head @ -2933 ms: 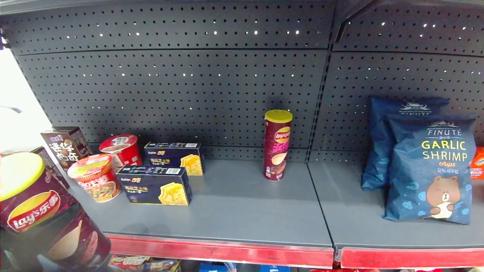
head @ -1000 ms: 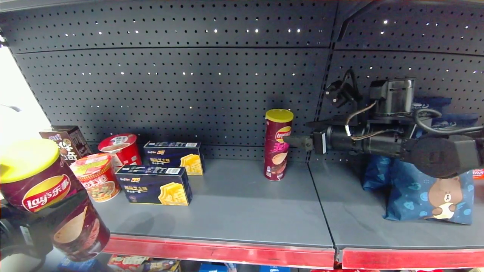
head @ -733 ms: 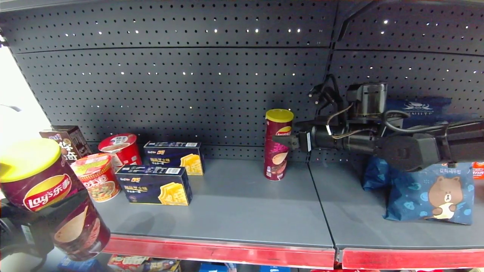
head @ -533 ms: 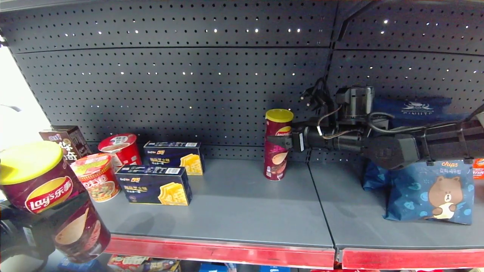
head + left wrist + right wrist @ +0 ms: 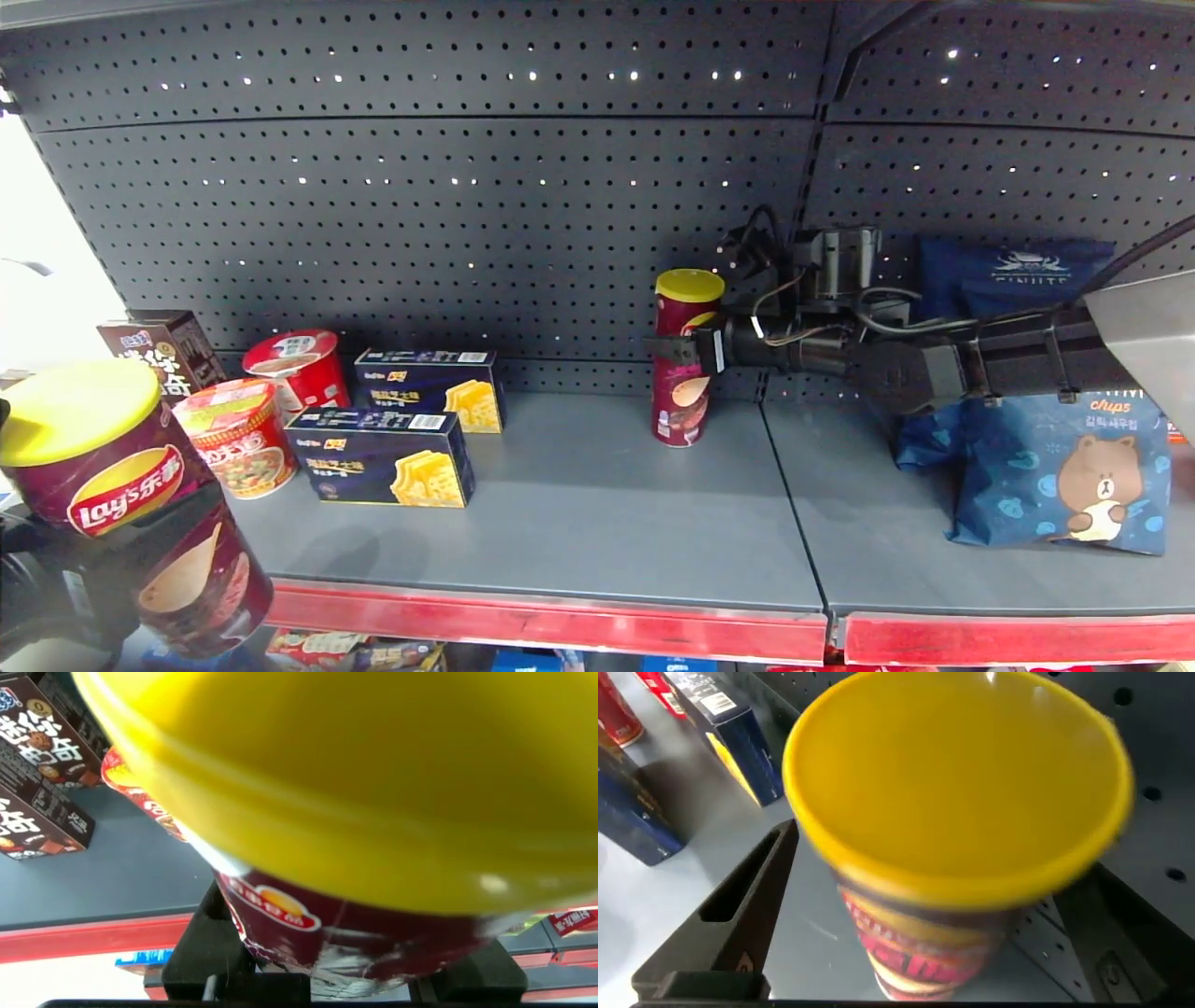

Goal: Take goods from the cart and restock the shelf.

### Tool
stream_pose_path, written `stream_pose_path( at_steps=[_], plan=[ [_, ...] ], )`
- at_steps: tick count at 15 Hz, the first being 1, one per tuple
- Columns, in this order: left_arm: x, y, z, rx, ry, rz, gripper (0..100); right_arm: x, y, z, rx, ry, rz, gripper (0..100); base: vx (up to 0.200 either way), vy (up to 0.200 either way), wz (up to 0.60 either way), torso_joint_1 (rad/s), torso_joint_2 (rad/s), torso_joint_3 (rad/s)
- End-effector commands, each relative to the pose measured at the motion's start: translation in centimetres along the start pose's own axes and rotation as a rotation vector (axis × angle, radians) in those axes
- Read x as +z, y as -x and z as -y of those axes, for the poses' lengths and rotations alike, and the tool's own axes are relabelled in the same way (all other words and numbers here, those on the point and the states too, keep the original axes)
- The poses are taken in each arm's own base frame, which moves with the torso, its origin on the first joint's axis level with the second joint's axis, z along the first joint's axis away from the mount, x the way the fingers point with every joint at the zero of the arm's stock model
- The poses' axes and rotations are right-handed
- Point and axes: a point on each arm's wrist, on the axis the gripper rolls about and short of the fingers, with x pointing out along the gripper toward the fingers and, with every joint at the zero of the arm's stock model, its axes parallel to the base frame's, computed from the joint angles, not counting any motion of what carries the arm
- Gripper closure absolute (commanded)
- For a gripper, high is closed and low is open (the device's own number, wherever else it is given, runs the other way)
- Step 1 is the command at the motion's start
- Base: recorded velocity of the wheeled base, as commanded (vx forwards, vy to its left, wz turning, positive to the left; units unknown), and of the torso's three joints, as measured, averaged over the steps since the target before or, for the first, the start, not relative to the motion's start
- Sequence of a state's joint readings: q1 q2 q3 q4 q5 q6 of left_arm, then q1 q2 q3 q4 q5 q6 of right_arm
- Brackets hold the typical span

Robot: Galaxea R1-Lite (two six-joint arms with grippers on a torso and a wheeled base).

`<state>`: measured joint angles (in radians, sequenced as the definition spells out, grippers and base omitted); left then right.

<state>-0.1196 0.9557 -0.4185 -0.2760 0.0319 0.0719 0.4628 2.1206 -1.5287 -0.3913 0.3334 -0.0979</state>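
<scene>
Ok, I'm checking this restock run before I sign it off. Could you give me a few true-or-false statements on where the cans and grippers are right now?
1. The left gripper holds the near can. True.
2. The shelf can lies on its side. False: it stands upright on the shelf.
3. The right gripper has one of its fingers on each side of the shelf can. True.
4. The cups sit to the right of the shelf can. False: they are to its left, beside the boxes.
</scene>
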Motion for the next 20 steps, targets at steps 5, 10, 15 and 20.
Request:
stream_pose_path(
  at_steps=[5, 10, 15, 20],
  plan=[
    [0.0, 0.0, 0.0, 0.000, 0.000, 0.000, 100, -0.4, -0.6, 0.0, 0.009, 0.011, 0.031, 100, 0.000, 0.000, 0.00, 0.000, 0.00, 0.000],
    [0.2, 0.1, 0.0, 0.001, 0.000, 0.010, 100, 0.9, 0.8, -0.7, -0.020, 0.014, 0.034, 100, 0.000, 0.000, 0.00, 0.000, 0.00, 0.000],
    [3.3, 0.7, -0.2, 0.017, -0.023, 0.071, 100, 2.3, 6.3, -4.5, -0.189, 0.011, -0.043, 100, 0.000, 0.000, 0.00, 0.000, 0.00, 0.000],
    [5.9, 0.0, -0.3, 0.014, -0.027, 0.121, 100, 3.8, 8.5, -8.6, -0.260, -0.035, -0.039, 100, 0.000, 0.000, 0.00, 0.000, 0.00, 0.000]
  ],
)
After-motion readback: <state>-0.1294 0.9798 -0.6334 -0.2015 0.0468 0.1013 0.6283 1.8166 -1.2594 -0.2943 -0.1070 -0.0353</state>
